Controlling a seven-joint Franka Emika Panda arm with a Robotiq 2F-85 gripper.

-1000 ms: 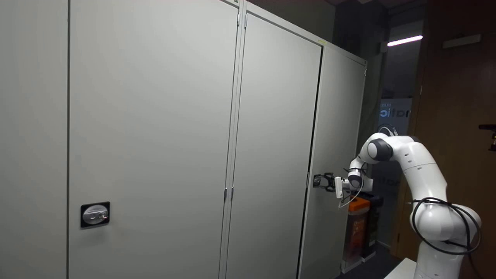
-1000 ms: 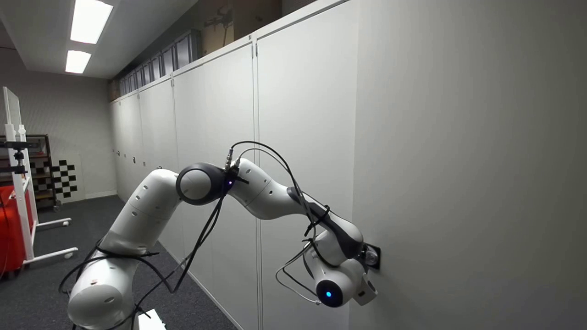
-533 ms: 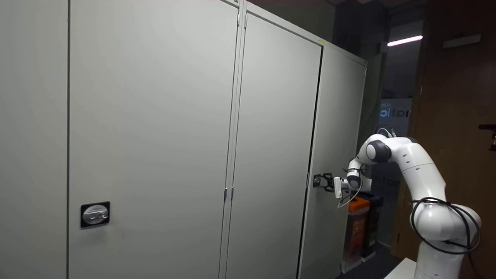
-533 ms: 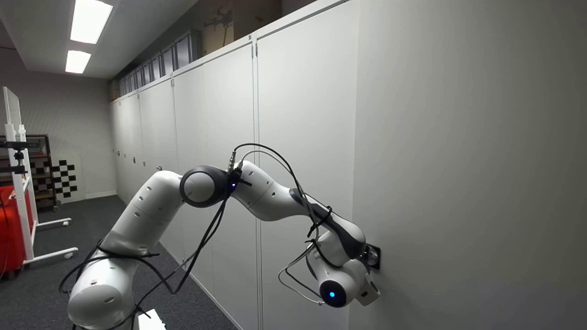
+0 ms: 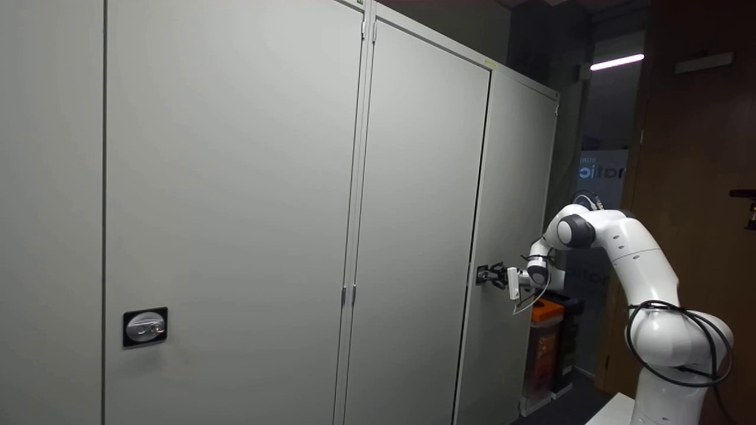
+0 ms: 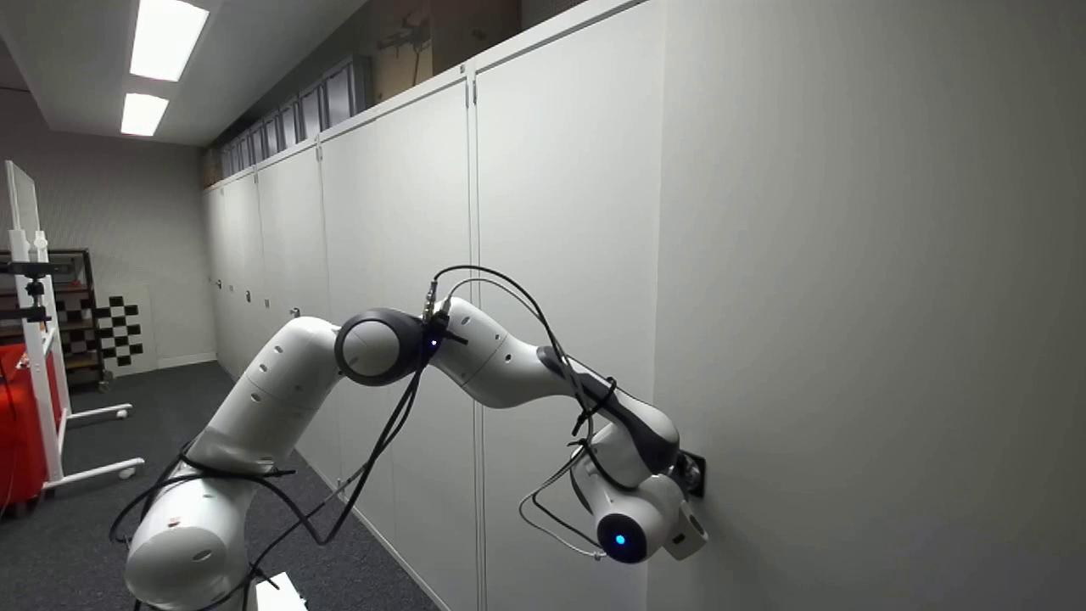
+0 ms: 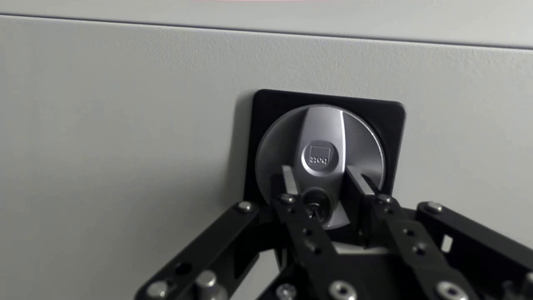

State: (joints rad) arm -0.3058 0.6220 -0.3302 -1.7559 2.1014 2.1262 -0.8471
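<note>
The claw [image 7: 324, 181] has narrowed, pinching the silver knob [image 7: 320, 154], whose rim it partly hides.

Ceiling panels [image 6: 168, 41]: two, glaring white in an exterior view, detail burnt out.
Tube [image 5: 617, 62]: bright strip amid gloom in an exterior view.
Bins [image 5: 544, 351]: sunk in shade, their marks too dim to read.
Cabinets [image 6: 560, 238]: matte, softly lit in both exterior views.
Handle [image 7: 320, 129]: sharp in the wrist view, bright glint down its edge.
Plate [image 7: 385, 118]: black, soft shadow spreading left of it.
Claw [image 7: 322, 181]: near-black, small highlights on its screws [image 7: 245, 206].
</note>
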